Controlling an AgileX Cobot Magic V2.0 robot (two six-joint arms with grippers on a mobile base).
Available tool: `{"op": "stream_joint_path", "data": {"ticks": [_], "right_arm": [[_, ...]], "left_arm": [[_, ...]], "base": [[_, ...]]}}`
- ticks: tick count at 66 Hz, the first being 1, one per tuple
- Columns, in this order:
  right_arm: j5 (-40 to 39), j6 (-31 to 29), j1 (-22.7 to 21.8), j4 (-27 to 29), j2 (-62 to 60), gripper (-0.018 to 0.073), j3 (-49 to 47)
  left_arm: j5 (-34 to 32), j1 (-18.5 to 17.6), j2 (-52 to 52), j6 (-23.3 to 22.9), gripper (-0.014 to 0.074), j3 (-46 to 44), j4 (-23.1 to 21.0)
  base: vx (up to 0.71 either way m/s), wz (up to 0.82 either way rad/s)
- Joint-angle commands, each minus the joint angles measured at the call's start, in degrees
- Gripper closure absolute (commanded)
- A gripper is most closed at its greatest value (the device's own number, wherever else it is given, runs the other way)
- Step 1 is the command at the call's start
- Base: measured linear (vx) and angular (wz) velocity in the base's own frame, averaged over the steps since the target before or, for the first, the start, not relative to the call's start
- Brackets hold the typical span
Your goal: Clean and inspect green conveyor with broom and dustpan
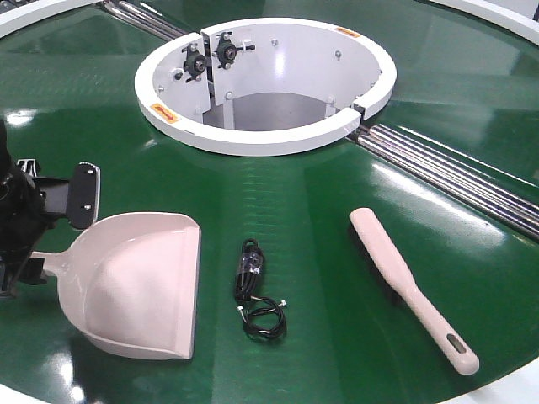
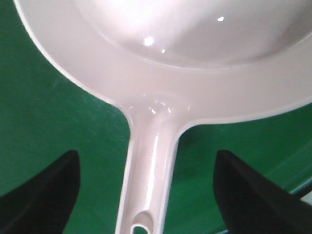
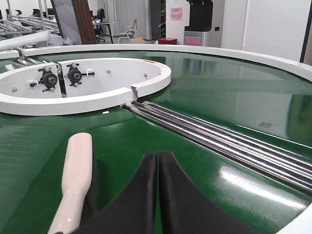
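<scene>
The pale dustpan [image 1: 135, 286] lies on the green conveyor [image 1: 320, 194] at the front left, lip toward the right. My left gripper [image 1: 52, 244] is open and straddles the dustpan's handle [image 2: 148, 180]; its black fingers [image 2: 44, 195] stand well apart on either side, touching nothing. At the front right the broom [image 1: 413, 286] lies bristles down with its slotted handle end toward the near edge. In the right wrist view my right gripper [image 3: 158, 157] is shut and empty, low over the belt just right of the broom [image 3: 78, 170]. It is out of the front view.
A coiled black cable [image 1: 253, 290] lies on the belt between dustpan and broom. The white ring housing [image 1: 265, 84] sits behind, with silver rollers [image 1: 446, 168] running from it to the right. The belt's white rim [image 3: 302, 226] is close at the near right.
</scene>
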Motion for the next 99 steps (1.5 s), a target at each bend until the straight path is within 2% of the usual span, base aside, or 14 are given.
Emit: {"op": "stream_joint_path", "data": {"ticks": [1,28,52,57,66,84,99], "right_arm": [[-3.8,-0.1,-0.4,-0.2,-0.6,0.0568,0.2],[-3.8,-0.1,-0.4,-0.2,-0.6,0.0568,0.2],[-3.8,-0.1,-0.4,-0.2,-0.6,0.0568,0.2],[-3.8,-0.1,-0.4,-0.2,-0.6,0.0568,0.2],[-3.8,-0.1,-0.4,-0.2,-0.6,0.0568,0.2],[-3.8,-0.1,-0.4,-0.2,-0.6,0.0568,0.2],[-3.8,-0.1,-0.4,-0.2,-0.6,0.0568,0.2]], "left_arm": [[-1.0,-0.1,-1.4,0.1,0.0074,-1.5,1.3],[-2.1,3.4,2.5,0.3,0.0074,-1.5,0.9],[-3.4,3.3,5.4,1.8,0.0086,-1.5,1.3],[-4.1,3.3,5.9,1.8,0.0122,-1.5,1.5],[-4.3,3.3,5.9,1.8,0.0247,-1.5,3.3],[-3.9,3.2,3.7,1.6,0.0602,-1.5,3.9],[-3.6,3.1,0.4,1.6,0.0604,-1.5,1.5]], "base": [[0.00,0.00],[0.00,0.00],[0.00,0.00],[0.00,0.00],[0.00,0.00],[0.00,0.00],[0.00,0.00]]}}
